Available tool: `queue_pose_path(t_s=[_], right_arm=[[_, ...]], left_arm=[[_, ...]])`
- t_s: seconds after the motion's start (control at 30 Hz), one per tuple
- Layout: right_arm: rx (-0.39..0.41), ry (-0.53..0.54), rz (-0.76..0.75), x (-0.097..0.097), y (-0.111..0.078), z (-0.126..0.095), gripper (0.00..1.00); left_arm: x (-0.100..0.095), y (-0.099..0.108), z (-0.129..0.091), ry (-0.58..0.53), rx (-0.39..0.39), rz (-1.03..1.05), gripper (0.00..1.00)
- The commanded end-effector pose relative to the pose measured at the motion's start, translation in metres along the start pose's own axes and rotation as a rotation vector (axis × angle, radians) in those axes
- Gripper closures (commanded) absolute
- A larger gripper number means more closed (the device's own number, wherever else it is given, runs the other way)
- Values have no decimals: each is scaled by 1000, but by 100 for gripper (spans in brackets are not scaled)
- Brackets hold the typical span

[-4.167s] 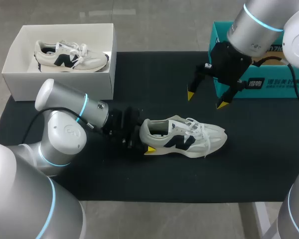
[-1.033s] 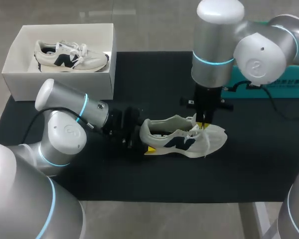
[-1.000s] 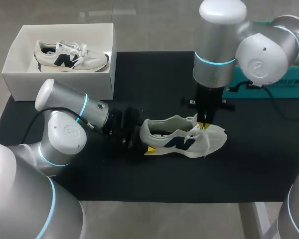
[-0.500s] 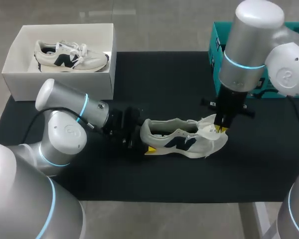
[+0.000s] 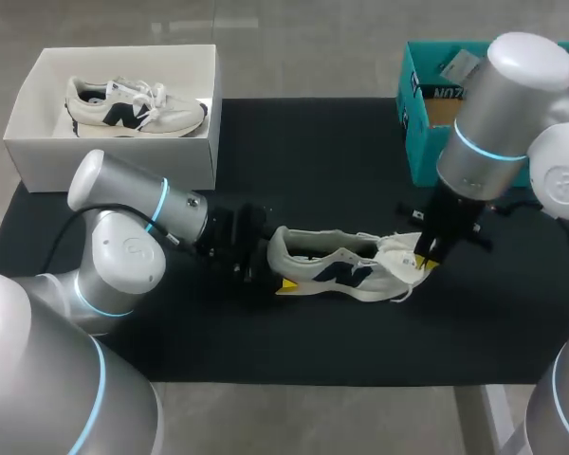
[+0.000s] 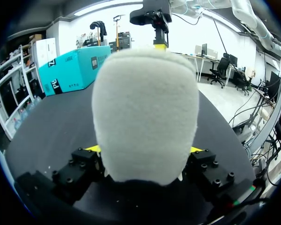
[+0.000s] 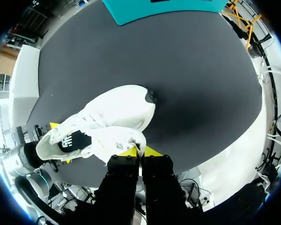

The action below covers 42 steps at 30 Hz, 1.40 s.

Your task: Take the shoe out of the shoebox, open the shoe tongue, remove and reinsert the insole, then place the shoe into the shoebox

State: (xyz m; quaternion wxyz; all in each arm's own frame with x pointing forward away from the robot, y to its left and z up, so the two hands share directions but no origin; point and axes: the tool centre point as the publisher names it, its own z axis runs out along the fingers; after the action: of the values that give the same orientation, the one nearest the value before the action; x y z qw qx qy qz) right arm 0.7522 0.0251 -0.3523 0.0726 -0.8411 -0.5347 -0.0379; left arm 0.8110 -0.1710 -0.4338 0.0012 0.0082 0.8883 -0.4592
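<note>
Tongue (image 5: 398, 248), white and padded, of the white sneaker with the black side mark (image 5: 337, 268) now lies drawn right over the toe. In the last few seconds my right gripper (image 5: 423, 254), pinching its tip, has swung there from above the laces. Left gripper (image 5: 275, 261) clamps the heel as before, shoe on the black mat (image 5: 313, 152) mid-table; throat looks open, so I judge the insole is next.
</note>
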Motion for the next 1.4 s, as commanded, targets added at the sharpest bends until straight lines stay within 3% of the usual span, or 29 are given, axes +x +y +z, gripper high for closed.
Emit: queue_pose_path(t_s=[0.03, 0.3, 0.37, 0.4, 0.63, 0.73, 1.0, 1.2, 1.4], right_arm=[[9, 20, 11, -5, -2, 9, 100], [19, 30, 29, -8, 0, 13, 99], [15, 33, 27, -6, 0, 9, 6], [12, 34, 24, -5, 0, 8, 0], [-74, 76, 18, 6, -4, -10, 0], [-121, 94, -8, 14, -6, -29, 0], [-197, 227, -303, 42, -2, -62, 0], [-174, 332, -659, 73, -3, -83, 0], [-33, 366, -998, 106, -13, -93, 0]], left_arm=[[-1, 3, -1, -2, -1, 0, 100], [-1, 3, -1, -2, -1, 0, 100], [-1, 3, -1, -2, -1, 0, 100], [-1, 3, -1, -2, -1, 0, 100], [-1, 3, -1, -2, -1, 0, 100], [-1, 3, -1, -2, -1, 0, 100], [-1, 3, -1, -2, -1, 0, 100], [-1, 3, -1, -2, -1, 0, 100], [-1, 3, -1, -2, -1, 0, 100]])
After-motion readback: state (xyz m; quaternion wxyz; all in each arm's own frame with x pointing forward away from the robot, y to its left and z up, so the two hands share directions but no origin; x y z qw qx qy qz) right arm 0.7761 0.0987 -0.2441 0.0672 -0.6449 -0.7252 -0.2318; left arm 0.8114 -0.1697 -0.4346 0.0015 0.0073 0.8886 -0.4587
